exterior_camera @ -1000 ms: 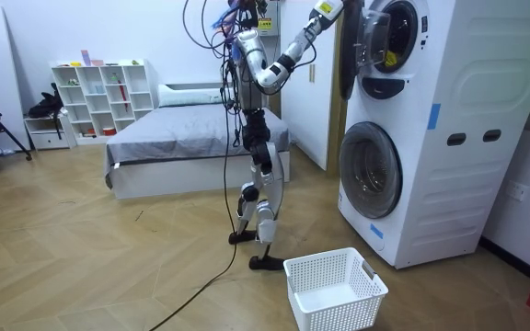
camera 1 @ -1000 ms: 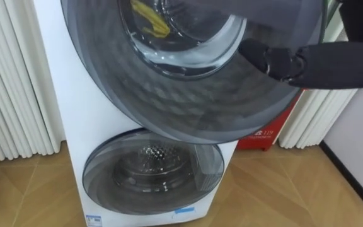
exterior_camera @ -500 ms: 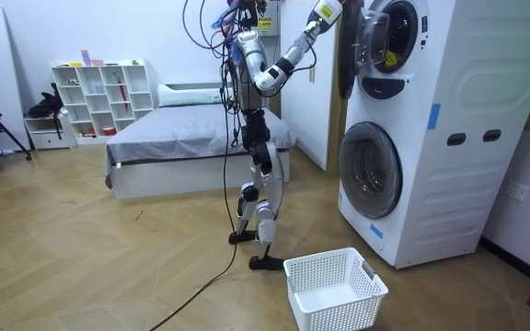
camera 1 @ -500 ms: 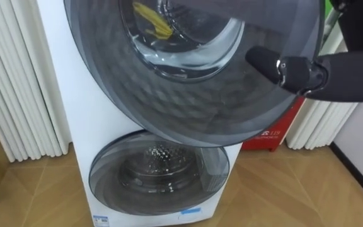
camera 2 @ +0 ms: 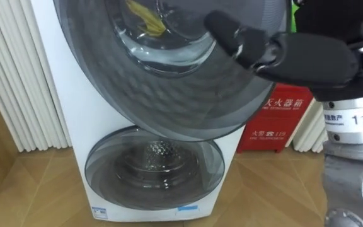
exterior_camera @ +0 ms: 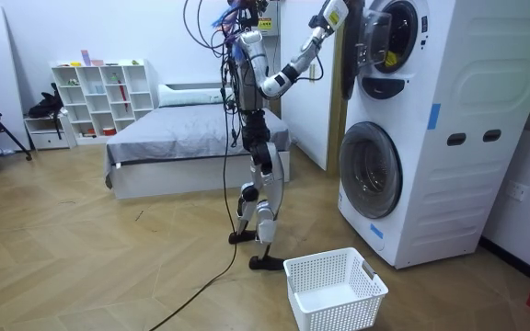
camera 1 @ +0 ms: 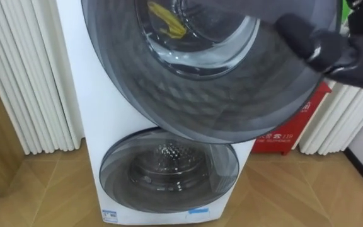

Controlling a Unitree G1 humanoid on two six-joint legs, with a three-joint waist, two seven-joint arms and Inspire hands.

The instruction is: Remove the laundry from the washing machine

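Left eye view and right eye view, read from left to right: white slatted panels stand beside a white stacked washing machine, and we see its two round doors one above the other. The lower door sits flush in the front, and behind its glass we see the perforated metal drum. The upper door is a large dark ring with a bulging glass bowl at its centre. Through that bowl we see a yellow cloth inside the upper drum. It reads as a narrow strip whose long axis slants from upper left down to lower right. The right hand, dark, is held in front of the right part of the upper door, clear of its face. We cannot tell whether it is spread or closed round the rim. It holds no cloth. A red box stands on the floor to the right of the machine.

Room view, left to right: a white shelf, a bed, then the robot standing upright before the machine with its right arm raised to the swung-out upper door. A white basket sits on the floor near its feet, its white bottom visible through the open top.
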